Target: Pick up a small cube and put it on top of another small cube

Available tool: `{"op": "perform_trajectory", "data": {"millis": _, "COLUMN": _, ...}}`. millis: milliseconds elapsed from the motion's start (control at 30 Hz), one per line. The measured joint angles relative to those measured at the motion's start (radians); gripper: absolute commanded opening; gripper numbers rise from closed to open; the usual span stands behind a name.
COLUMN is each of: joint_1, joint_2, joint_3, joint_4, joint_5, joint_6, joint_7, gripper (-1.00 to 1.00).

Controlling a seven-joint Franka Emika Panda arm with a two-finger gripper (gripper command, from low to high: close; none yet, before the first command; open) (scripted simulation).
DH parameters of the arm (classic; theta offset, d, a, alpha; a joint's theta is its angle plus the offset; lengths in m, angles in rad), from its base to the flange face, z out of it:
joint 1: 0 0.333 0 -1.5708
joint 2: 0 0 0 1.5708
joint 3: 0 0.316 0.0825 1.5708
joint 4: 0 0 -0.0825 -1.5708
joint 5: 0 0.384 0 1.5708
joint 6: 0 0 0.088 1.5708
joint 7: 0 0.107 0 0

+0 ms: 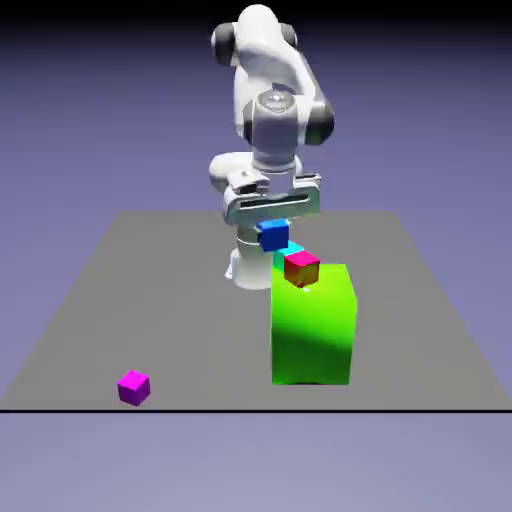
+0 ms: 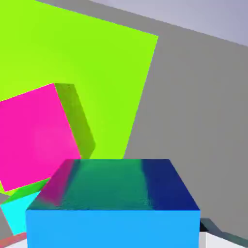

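Blue cube gripped, held up on far side of green block

Grey tabletop [image 1: 200, 330], flat, with a dark near edge. Plain blue-violet backdrop [image 1: 430, 130], going black along the top. White arm [image 1: 275, 120] stands at the far middle of the table and reaches nearer.

Gripper [image 1: 273, 222] closed on the small blue cube [image 1: 273, 236]: jaws only as far apart as the cube is wide. Hand view has the cube large between the finger tips, which show in part at the bottom edge. Cube is up off the table, in front of the arm's base in the exterior view.

Big green block [image 1: 312, 335] right of middle, near half. Red-magenta cube [image 1: 301, 269] on its top, toward the far side. Cyan cube [image 1: 289, 248] just beyond that one, partly hidden; can't tell what it rests on. Purple cube [image 1: 134, 388] on the table, near left, well apart from the rest.
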Motion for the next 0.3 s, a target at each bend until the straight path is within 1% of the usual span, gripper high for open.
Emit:
{"op": "perform_trajectory", "data": {"millis": 67, "joint_1": 0.008, "joint_2": -0.012, "joint_3": 0.005, "joint_4": 0.002, "joint_5": 0.002, "joint_6": -0.014, "joint_7": 0.006, "gripper": -1.00}}
{"op": "perform_trajectory", "data": {"millis": 200, "joint_1": 0.008, "joint_2": 0.017, "joint_3": 0.008, "joint_4": -0.143, "joint_5": 0.004, "joint_6": 0.159, "joint_7": 0.007, "gripper": -1.00}}
{"op": "perform_trajectory", "data": {"millis": 233, "joint_1": 0.008, "joint_2": 0.019, "joint_3": 0.009, "joint_4": -0.156, "joint_5": 0.004, "joint_6": 0.175, "joint_7": 0.007, "gripper": 1.00}}
{"op": "perform_trajectory", "data": {"millis": 300, "joint_1": 0.008, "joint_2": 0.019, "joint_3": 0.009, "joint_4": -0.156, "joint_5": 0.001, "joint_6": 0.176, "joint_7": 0.008, "gripper": 1.00}}
